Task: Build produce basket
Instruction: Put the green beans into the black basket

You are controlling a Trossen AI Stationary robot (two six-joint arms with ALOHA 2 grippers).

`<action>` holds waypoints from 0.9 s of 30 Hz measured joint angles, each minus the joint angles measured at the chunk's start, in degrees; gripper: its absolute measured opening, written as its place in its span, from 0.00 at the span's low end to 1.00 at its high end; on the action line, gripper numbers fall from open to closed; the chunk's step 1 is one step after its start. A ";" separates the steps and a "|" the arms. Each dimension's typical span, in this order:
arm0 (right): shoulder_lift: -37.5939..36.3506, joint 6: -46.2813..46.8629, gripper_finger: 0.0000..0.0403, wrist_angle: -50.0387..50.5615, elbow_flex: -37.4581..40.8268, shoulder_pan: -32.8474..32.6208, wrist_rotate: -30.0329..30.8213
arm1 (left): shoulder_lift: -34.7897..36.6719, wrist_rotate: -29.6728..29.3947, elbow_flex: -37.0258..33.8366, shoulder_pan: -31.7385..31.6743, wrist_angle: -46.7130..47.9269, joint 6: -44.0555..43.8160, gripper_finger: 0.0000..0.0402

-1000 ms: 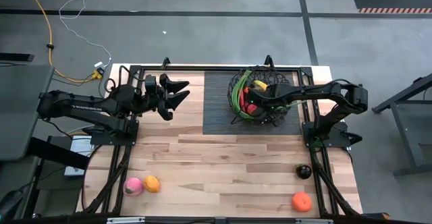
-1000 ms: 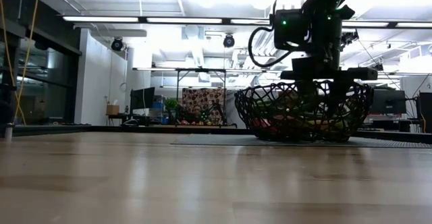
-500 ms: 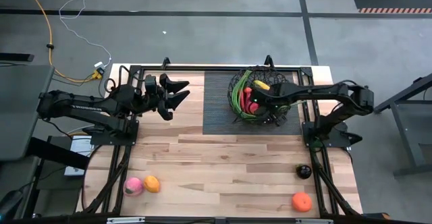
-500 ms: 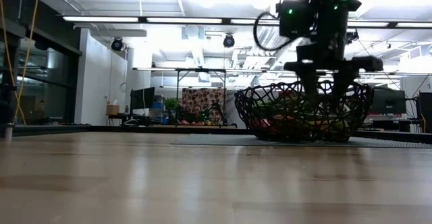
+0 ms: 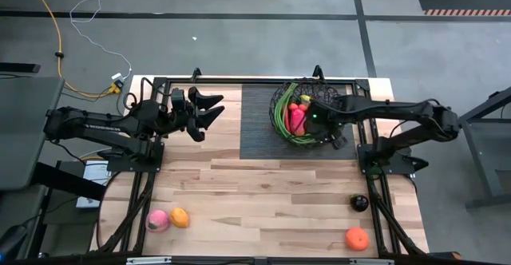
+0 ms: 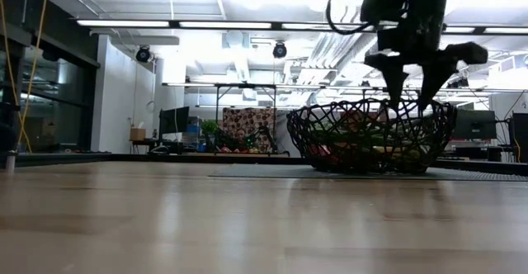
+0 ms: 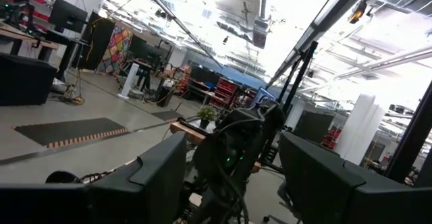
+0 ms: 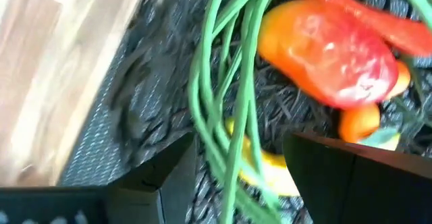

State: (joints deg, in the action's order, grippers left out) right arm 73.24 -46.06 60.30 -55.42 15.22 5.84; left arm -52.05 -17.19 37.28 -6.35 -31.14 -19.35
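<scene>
The black wire basket (image 5: 306,112) stands on a dark ribbed mat. It holds a red-orange mango (image 8: 331,48), long green stalks (image 8: 216,96), a red chili (image 8: 351,8), a banana (image 8: 270,166) and a small orange (image 8: 358,119). My right gripper (image 6: 412,88) hovers open and empty just above the basket's rim (image 6: 371,109), fingers pointing down. My left gripper (image 5: 209,109) waits open in the air over the table's far left part, left of the mat.
A pink peach (image 5: 157,220) and an orange-yellow fruit (image 5: 180,217) lie together near the near left corner. A dark plum (image 5: 359,203) and an orange (image 5: 357,238) lie near the near right corner. Bare wood (image 5: 263,193) spans the middle of the table.
My right gripper has risen from inside the basket to above its rim and holds nothing. The produce stays in the basket. My left arm has kept still.
</scene>
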 joint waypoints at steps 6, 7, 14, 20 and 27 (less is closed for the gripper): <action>-7.38 10.83 0.51 4.28 0.00 0.00 0.14 | 0.00 0.00 0.00 0.00 0.00 0.00 0.56; -9.09 13.55 0.51 4.62 0.00 0.00 0.15 | 0.00 -0.01 0.00 -0.01 0.00 0.00 0.56; -19.25 42.06 0.51 11.04 -0.02 0.00 3.75 | 0.00 -0.01 0.00 -0.46 0.00 0.00 0.56; -21.18 67.85 0.44 17.72 -0.02 -0.02 5.72 | 0.00 -0.15 0.00 -0.46 0.00 0.00 0.56; -21.16 87.71 0.06 19.96 -0.02 -0.01 11.29 | 0.00 -0.15 0.00 -0.46 0.00 0.00 0.56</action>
State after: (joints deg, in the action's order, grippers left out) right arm 52.07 41.64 80.26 -55.44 15.21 17.13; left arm -52.05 -17.34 37.28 -6.81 -31.14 -19.35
